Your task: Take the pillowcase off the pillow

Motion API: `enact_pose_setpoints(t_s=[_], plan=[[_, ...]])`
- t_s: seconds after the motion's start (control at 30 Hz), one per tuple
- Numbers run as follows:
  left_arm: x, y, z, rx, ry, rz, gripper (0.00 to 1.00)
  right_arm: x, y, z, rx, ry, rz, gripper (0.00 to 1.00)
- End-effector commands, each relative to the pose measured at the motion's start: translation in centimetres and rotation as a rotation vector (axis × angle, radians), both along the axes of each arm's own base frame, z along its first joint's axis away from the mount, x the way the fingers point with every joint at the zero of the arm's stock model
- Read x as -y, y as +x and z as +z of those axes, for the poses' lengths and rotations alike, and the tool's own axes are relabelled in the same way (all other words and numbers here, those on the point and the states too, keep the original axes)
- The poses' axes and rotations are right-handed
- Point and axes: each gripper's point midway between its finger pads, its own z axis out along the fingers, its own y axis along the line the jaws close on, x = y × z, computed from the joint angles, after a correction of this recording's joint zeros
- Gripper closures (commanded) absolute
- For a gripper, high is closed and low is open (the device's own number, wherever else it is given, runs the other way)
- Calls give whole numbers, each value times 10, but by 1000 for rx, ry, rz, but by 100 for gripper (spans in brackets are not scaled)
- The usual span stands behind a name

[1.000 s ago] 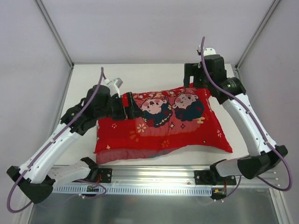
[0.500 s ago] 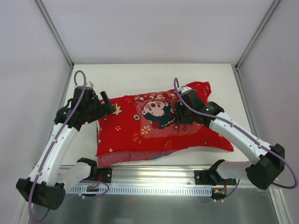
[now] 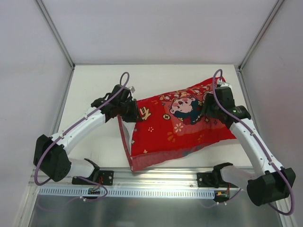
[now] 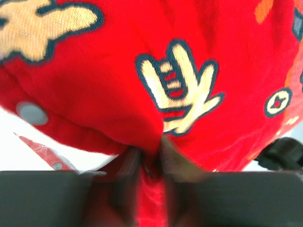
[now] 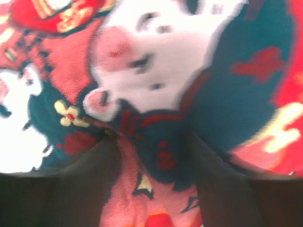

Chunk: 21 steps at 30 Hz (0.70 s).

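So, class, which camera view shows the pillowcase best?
The top external view: it shows nearly the whole pillowcase, held by the left gripper only. Each wrist view shows only a close patch of print.

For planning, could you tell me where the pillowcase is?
In the top view, the pillowcase lies centre-right, gripped by left end effector only.

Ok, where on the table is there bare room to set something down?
The far strip of table behind the pillowcase is bare, widest at the far left corner. A smaller patch lies between the left arm and the pillowcase. Centre and right are crowded by pillowcase and right arm.
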Motion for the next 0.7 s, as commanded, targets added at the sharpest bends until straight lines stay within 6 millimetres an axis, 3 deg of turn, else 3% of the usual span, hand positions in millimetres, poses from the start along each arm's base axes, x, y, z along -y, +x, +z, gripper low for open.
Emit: enact_pose_setpoints(t_s=[0.0, 0.03, 0.07, 0.1, 0.13, 0.17, 0.23, 0.27, 0.33, 0.37, 0.43, 0.47, 0.5, 0.57, 0.6, 0.67], plan=[[16, 9, 42, 118, -84, -70, 72, -10, -1, 19, 34, 36, 40, 27], [13, 9, 49, 147, -81, -72, 52, -15, -2, 25, 54, 13, 55, 20], [6, 2, 63, 188, -91, -73, 12, -19, -4, 40, 105, 8, 69, 14], [2, -1, 70, 215, -88, -81, 3, -34, -9, 48, 137, -9, 131, 4], [-7, -1, 76, 233, -90, -61, 1, -37, -9, 57, 170, -31, 136, 3], [-18, -12, 84, 243, -101, -45, 1, -55, -13, 71, 207, -25, 196, 1], [-43, -12, 87, 236, -116, 51, 1, -68, -16, 83, 228, -45, 226, 1], [-54, -24, 84, 220, -133, 81, 1, -81, -13, 93, 235, -42, 251, 0], [-73, -28, 77, 180, -141, 177, 1, -115, -23, 96, 237, -37, 335, 1], [-94, -32, 61, 126, -97, 289, 1, -134, -21, 97, 227, -44, 370, 0], [-116, -37, 37, 49, -28, 393, 4, -171, -35, 96, 237, -80, 451, 1], [-124, -39, 28, 13, -4, 445, 5, -190, -37, 106, 257, -73, 481, 0], [-126, -43, 20, -23, -1, 463, 5, -215, -46, 90, 221, -124, 537, 0], [-127, -47, 9, -75, -16, 495, 4, -241, -53, 85, 205, -143, 584, 1], [-127, -48, 6, -83, -17, 506, 2, -264, -58, 78, 192, -163, 621, 0], [-128, -51, 2, -101, -22, 526, 1, -281, -63, 70, 170, -179, 651, 0]])
